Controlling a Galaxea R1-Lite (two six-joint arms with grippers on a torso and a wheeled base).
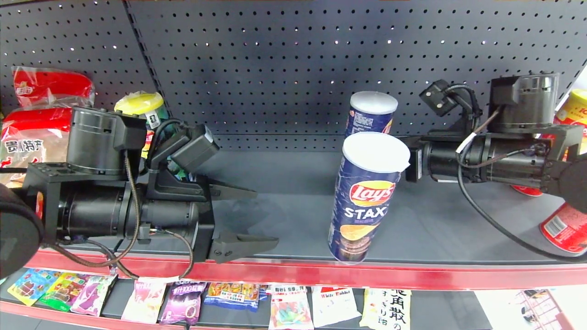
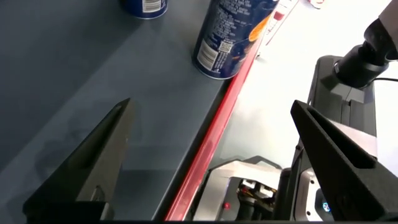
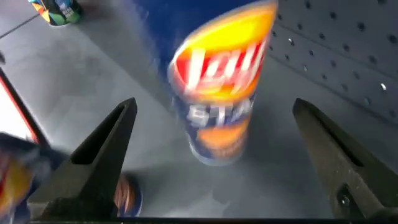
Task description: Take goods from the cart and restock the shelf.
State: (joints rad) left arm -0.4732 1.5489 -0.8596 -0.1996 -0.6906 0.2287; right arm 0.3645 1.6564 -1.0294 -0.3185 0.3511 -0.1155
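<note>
- Shelf (image 1: 284, 215): grey deck, red front lip, pegboard (image 1: 275, 68) behind it.
- Left hand (image 1: 266, 217): sits at 9 o'clock from the front can, well apart from it. Fingers are spread wide with nothing in them.
- Right hand (image 3: 214, 102): comes in from 3 o'clock, about level with the can tops. Fingers are wide and gripping nothing. One blurry blue can stands past the tips, in line with the gap, and honestly I can't tell which of the two it is.
- Front can (image 1: 367, 201): blue with a white lid, standing right at the lip.
- Back can (image 1: 370, 112): same kind, at 12 o'clock just behind the front one.
- Red cans (image 1: 566, 229): far out at 3 o'clock.
- Bags (image 1: 32, 133): way over at 10 o'clock, with a yellow-lidded cup (image 1: 140, 107) beside them.
- Packets (image 1: 289, 307): a row on the lower shelf (image 1: 440, 311), at 6 o'clock.
</note>
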